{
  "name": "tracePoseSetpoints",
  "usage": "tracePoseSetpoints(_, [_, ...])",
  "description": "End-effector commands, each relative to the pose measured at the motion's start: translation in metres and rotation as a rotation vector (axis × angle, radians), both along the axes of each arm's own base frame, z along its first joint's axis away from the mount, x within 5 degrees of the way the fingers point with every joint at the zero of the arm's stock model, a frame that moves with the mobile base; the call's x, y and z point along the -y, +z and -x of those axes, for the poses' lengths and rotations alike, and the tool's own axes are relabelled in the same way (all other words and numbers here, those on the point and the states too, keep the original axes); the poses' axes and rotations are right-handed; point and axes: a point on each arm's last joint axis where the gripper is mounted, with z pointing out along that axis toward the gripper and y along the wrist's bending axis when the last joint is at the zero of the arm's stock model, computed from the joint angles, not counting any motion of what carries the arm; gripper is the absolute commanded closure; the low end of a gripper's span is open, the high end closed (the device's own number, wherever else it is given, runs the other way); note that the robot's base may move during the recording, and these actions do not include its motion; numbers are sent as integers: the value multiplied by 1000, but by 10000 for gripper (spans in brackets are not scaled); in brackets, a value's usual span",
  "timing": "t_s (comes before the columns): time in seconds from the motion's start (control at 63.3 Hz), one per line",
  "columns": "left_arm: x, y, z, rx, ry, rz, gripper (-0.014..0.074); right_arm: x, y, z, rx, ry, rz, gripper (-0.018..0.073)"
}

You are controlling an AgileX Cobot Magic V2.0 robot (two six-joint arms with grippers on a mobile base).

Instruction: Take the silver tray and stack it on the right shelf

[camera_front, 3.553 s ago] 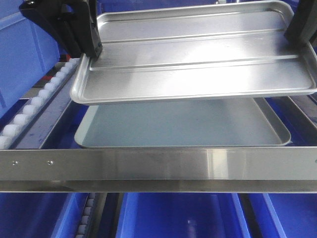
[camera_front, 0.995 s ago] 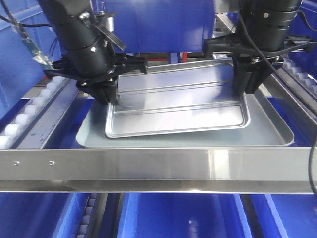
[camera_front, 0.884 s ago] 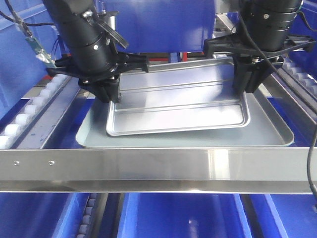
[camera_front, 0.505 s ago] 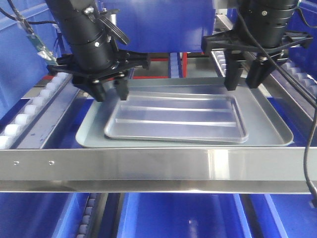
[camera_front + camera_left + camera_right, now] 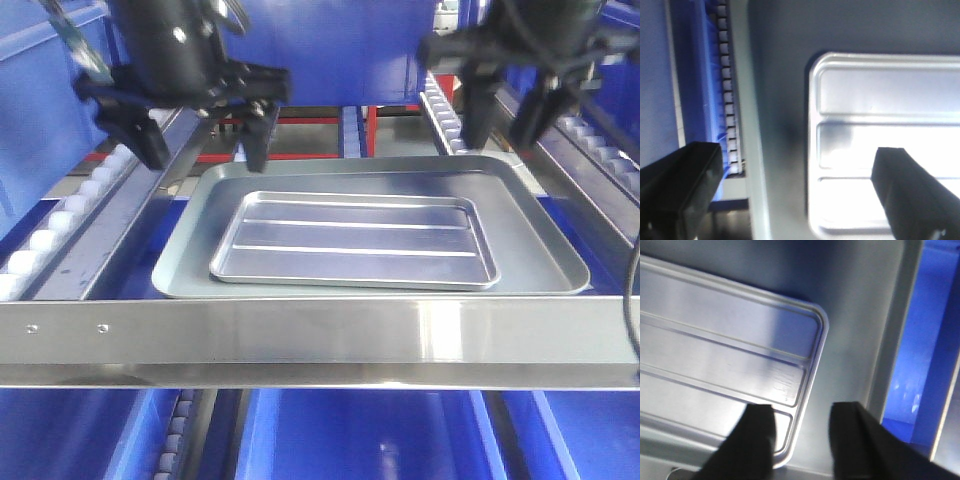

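Observation:
The silver tray, ribbed and shiny, lies flat inside the larger smooth grey tray on the shelf. My left gripper hangs open above the trays' back left corner, touching nothing. My right gripper hangs open above the back right corner, also free. In the left wrist view the left gripper straddles the silver tray's end rim from above, with the grey tray beneath. In the right wrist view the right gripper stands over the silver tray's corner and the grey tray.
White roller rails run along the shelf's left side, and another rail runs along the right. Blue bins sit below the front bar and behind the shelf.
Both grippers have come down, opened and let go of the silver tray. The tray has dropped from its tilted hold to lie flat in the grey tray.

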Motion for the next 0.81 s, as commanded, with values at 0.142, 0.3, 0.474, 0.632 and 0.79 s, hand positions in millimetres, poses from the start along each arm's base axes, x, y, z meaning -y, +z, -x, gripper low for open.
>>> tracePoseSetpoints(0.142, [-22,69,43,148,-99,18,434,16,67,39,224,50,-20,498])
tracePoseSetpoints(0.3, [-44,62,79,195,-129,54,706,25,58,66,222,61,-7,504])
tracePoseSetpoints(0.474, [-68,33,120,249,-177,105,697,36,34,99,261,77,-21,504])
tracePoseSetpoints(0.632, [-88,10,156,339,-223,183,697,45,17,131,339,93,-50,504])
tracePoseSetpoints(0.79, [-105,6,187,453,-250,264,697,57,10,167,439,102,-82,504])
